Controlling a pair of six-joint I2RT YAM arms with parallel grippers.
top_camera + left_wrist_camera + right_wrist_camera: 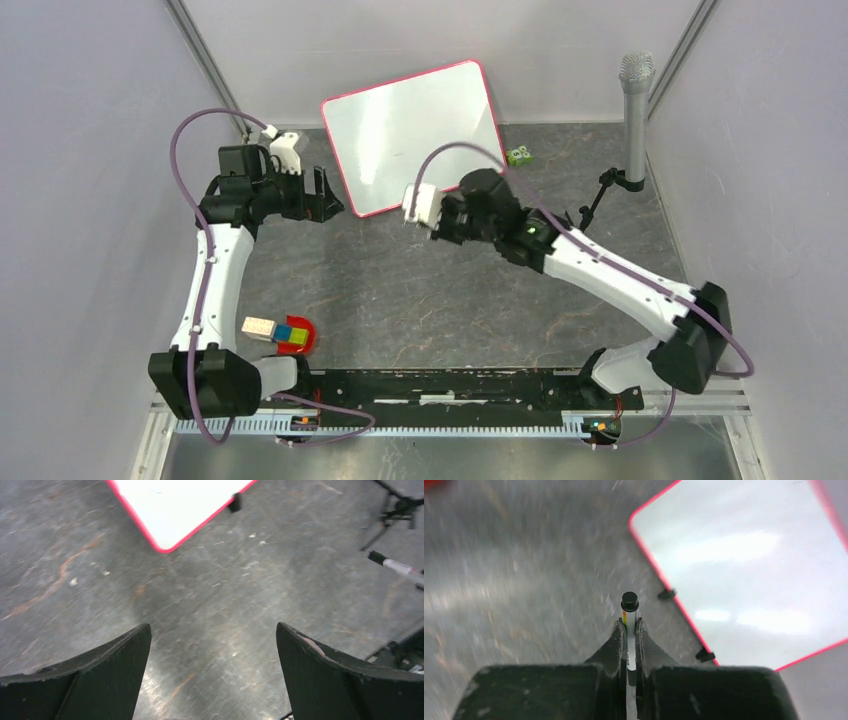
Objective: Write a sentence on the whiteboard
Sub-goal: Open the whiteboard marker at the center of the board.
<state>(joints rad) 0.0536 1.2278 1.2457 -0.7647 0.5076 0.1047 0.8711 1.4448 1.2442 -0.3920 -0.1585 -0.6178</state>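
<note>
The whiteboard (415,135), white with a thin red-pink frame, stands tilted at the back of the table, and its face is blank. No sentence shows on it. My right gripper (629,622) is shut on a white marker (629,605) whose black end points forward. It is off the board's near edge, with the board (749,570) ahead and to the right. In the top view the right gripper (410,215) is just below the board's lower edge. My left gripper (325,195) is open and empty beside the board's lower left corner (165,545). The left gripper (212,630) hangs above bare table.
A grey microphone (636,110) on a small black tripod stands at the back right. A small green object (519,156) lies by the board's right corner. A red bowl (308,335) with coloured blocks and a wooden block (258,327) sit at front left.
</note>
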